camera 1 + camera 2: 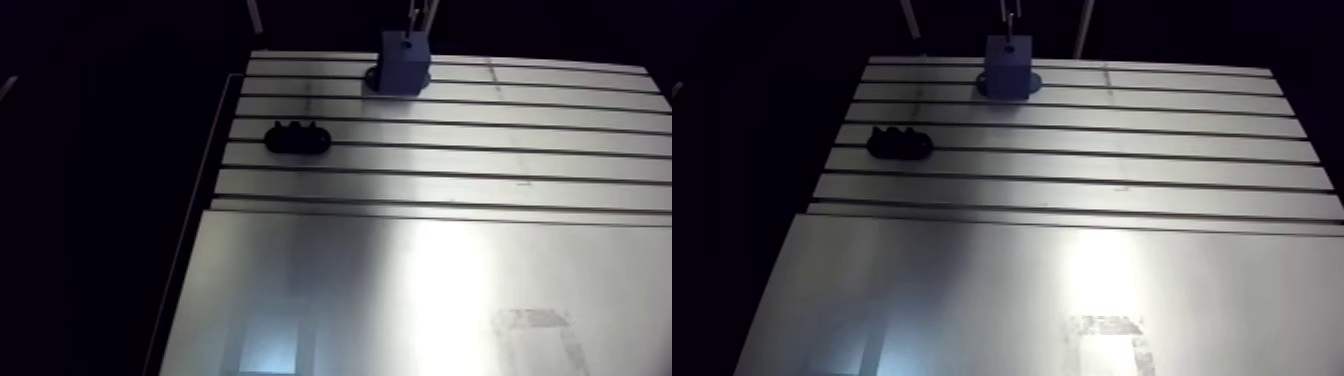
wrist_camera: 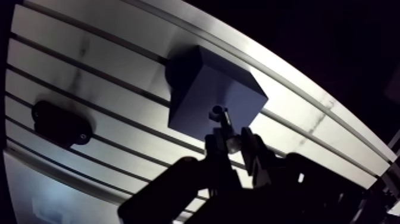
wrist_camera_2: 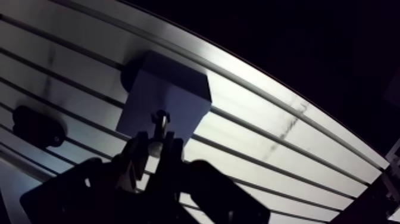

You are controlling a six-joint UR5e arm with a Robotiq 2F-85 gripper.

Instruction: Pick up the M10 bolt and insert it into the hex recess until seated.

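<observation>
**Tech:** Where is the M10 bolt (image 3: 158,124) right now?

**Arm:** It's pinched between my jaws, shank gripped, with the wider end leading. In the wrist view that end sits right at the recess (image 1: 403,44) in the top face of the dark block (image 2: 208,83). I can't tell whether it has entered or is only hovering at the mouth.

**Tech:** And the block itself?

**Arm:** It stands upright near the far edge of the bench (image 1: 450,160). The black holder (image 1: 297,138) lies well off to one side, so it's out of my way.

**Tech:** So how do you seat it cleanly?

**Arm:** I think alignment matters more than force. The bolt's axis should be square to the block's top face, because any tilt could wedge the head on the rim. A hex head also needs its flats matched to the recess. I'd go down slowly and allow a small twist if it catches. I'd let go only once the bolt stops sinking.

**Tech:** What's the risk?

**Arm:** Pushing hard while it's misaligned. That could slide the bolt in my grip or shove the block.
</observation>
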